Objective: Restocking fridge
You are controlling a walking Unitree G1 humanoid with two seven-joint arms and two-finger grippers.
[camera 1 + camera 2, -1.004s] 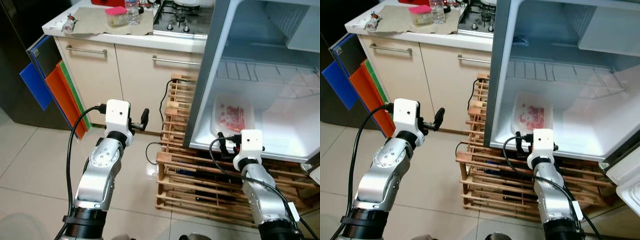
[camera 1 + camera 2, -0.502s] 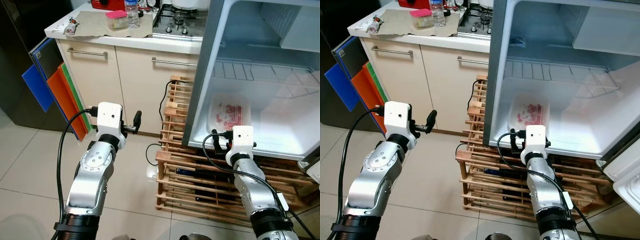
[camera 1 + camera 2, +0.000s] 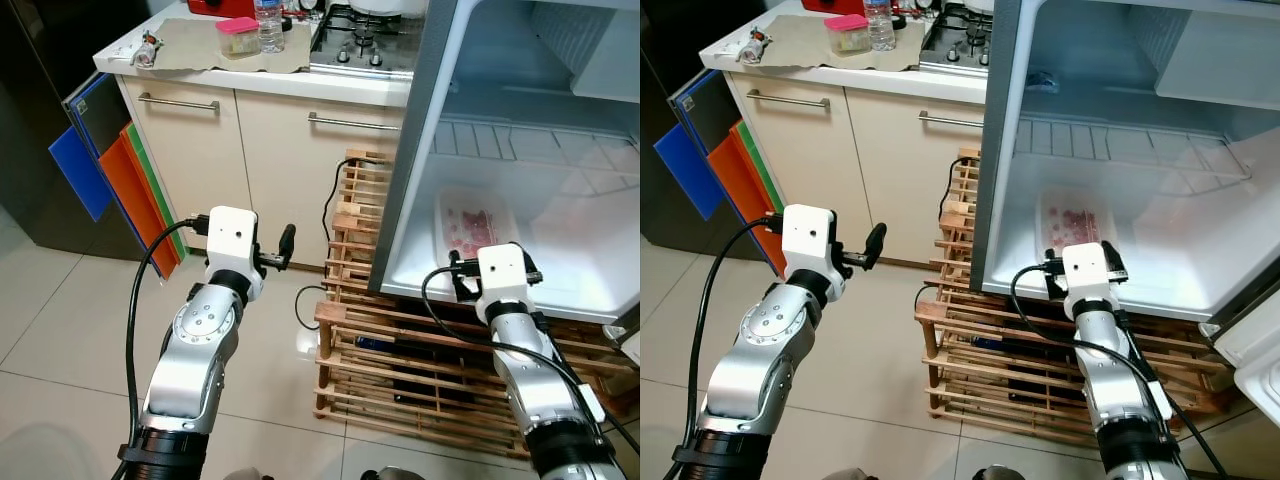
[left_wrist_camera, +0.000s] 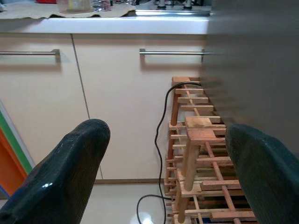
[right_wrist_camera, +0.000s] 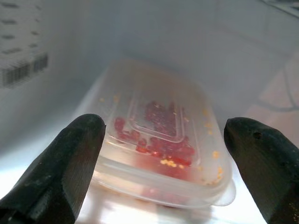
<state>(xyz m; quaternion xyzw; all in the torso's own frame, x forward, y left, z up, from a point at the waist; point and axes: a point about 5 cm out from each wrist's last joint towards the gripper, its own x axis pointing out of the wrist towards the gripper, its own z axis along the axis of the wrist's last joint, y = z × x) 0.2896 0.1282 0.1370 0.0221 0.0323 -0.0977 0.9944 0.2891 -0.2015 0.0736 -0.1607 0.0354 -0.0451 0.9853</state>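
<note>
Comparing head views: the right tool [image 3: 500, 262] now sits nearer the fridge [image 3: 420, 150] mouth than half a second ago, and the clear food container [image 3: 474, 222] lies on the fridge floor, just beyond the tool, as it did then. The whole picture has shifted too, so part of this is the camera's move.
Left eye view: the left tool [image 3: 285, 246] hangs outside the fridge, off its left wall, in front of the cabinet doors [image 3: 270, 170]; a pink-lidded tub [image 3: 238, 36] and a water bottle [image 3: 268, 22] stand on the tabletop [image 3: 200, 65] left of the fridge.
Right eye view: the wooden rack [image 3: 970, 340] sits under the fridge, with a black cable [image 3: 945, 205] trailing down beside it.
Left wrist view: fingers [image 4: 70, 172] spread wide with nothing between them, aimed at the rack beside the fridge.
Right wrist view: fingers [image 5: 70, 163] parted to either side of the container [image 5: 159, 149], not touching it, so released.
Meaning for the task: the container seems stocked; the tabletop items likely come next.
</note>
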